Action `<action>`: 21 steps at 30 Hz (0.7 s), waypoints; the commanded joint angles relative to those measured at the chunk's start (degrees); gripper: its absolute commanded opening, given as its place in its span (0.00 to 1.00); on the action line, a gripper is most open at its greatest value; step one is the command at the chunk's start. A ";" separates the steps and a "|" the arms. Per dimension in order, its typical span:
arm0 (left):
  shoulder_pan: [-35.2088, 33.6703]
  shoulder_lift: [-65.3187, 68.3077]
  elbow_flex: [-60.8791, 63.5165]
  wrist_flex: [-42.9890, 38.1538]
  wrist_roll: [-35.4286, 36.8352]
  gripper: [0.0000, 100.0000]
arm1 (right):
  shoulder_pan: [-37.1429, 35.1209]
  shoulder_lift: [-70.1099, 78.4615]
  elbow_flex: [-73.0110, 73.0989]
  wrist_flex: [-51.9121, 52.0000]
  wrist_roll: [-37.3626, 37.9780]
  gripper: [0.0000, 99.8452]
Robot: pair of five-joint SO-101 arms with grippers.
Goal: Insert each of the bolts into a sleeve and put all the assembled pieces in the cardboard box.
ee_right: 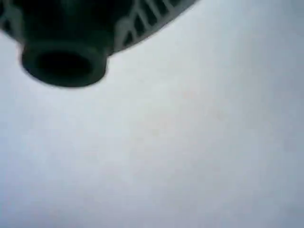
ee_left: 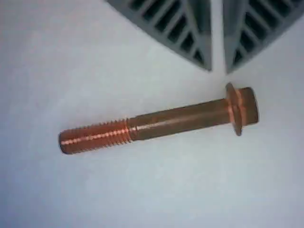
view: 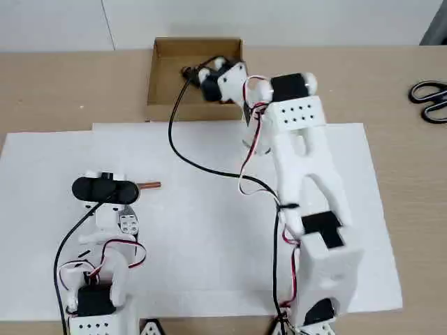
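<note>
A copper bolt (ee_left: 159, 121) lies flat on the white paper (view: 209, 244), its head toward my left gripper (ee_left: 217, 66). That gripper hovers just above the bolt's head end, its grey fingers (ee_left: 190, 38) drawn together to a thin slit with nothing between them. In the high view the bolt (view: 149, 185) pokes out beside the left arm's black camera. My right gripper (view: 194, 73) is stretched over the white paper in front of the cardboard box (view: 195, 43) and is shut on a black sleeve (ee_right: 62, 61), whose hollow end faces the right wrist camera.
Scissors (view: 429, 100) lie on the wooden table at the far right. The box sits just beyond the paper's far edge. A black cable (view: 183, 150) loops across the paper between the arms.
</note>
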 commanded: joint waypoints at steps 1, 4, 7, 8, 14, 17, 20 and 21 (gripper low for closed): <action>-0.09 -0.35 -3.82 1.05 -0.09 0.01 | 0.75 -9.54 -2.64 1.80 -4.22 0.00; -0.09 -0.18 -9.98 4.13 -0.09 0.01 | 0.75 -13.49 -2.55 2.42 -6.24 0.00; -0.09 -0.09 -17.98 9.41 -0.26 0.01 | 1.27 -15.87 -0.62 2.59 -7.82 0.00; -0.09 -0.09 -20.88 11.25 -0.26 0.01 | 1.45 -16.84 0.79 2.59 -8.62 0.00; -0.35 9.32 -38.20 18.02 -3.16 0.01 | 1.63 -25.54 10.37 2.42 -11.43 0.00; -0.35 20.66 -49.19 19.87 -2.46 0.01 | 1.71 -28.18 16.88 2.42 -13.19 0.00; -0.35 33.58 -62.37 22.95 2.73 0.01 | 3.12 -31.08 22.68 2.24 -15.03 0.00; -0.18 37.89 -66.42 24.18 4.92 0.01 | 3.56 -32.22 24.18 2.15 -15.03 0.00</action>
